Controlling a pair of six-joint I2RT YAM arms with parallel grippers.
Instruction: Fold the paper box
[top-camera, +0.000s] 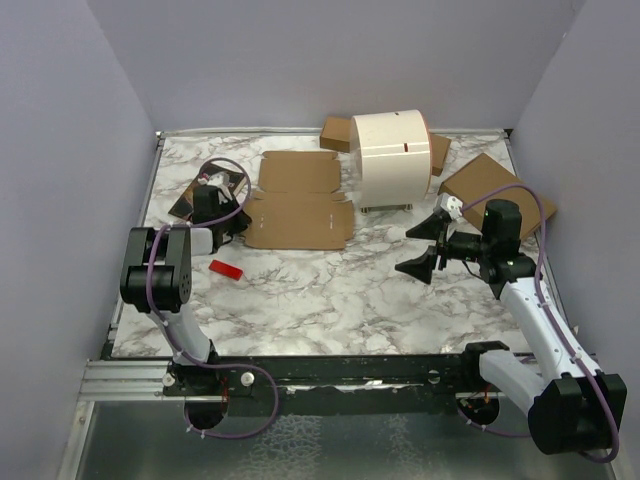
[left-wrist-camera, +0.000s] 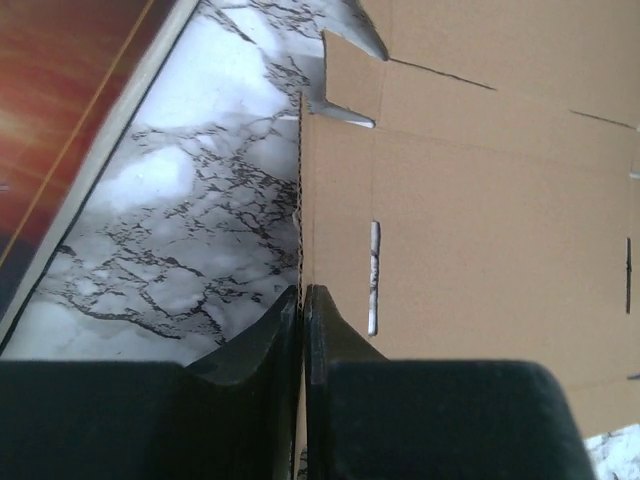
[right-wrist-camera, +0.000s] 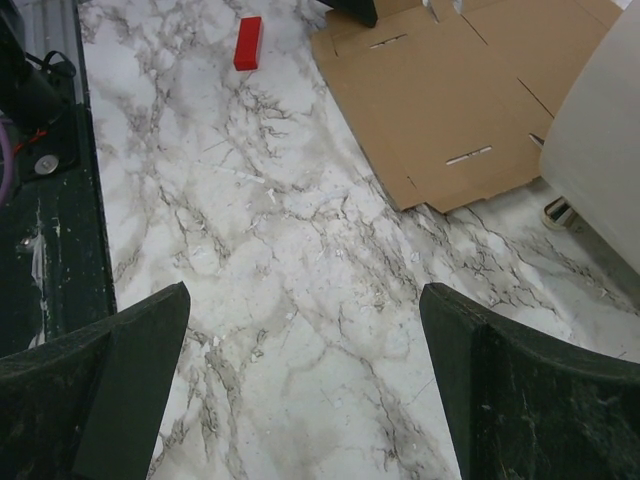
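The paper box (top-camera: 300, 200) lies flat and unfolded on the marble table, brown cardboard with slots and flaps. My left gripper (top-camera: 243, 222) sits at its left edge. In the left wrist view the jaws (left-wrist-camera: 302, 292) are pinched together on the cardboard's edge, and the paper box (left-wrist-camera: 480, 200) spreads out to the right. My right gripper (top-camera: 420, 248) hovers over bare marble to the right of the box, jaws wide apart (right-wrist-camera: 305, 300) with nothing between them. The paper box (right-wrist-camera: 440, 110) shows at the top of the right wrist view.
A white cylinder (top-camera: 392, 158) stands just behind and right of the box. A larger brown cardboard piece (top-camera: 497, 190) lies at the far right, another (top-camera: 337, 132) behind the cylinder. A red block (top-camera: 226, 269) lies near the left arm. A dark book (top-camera: 205, 190) is at the left.
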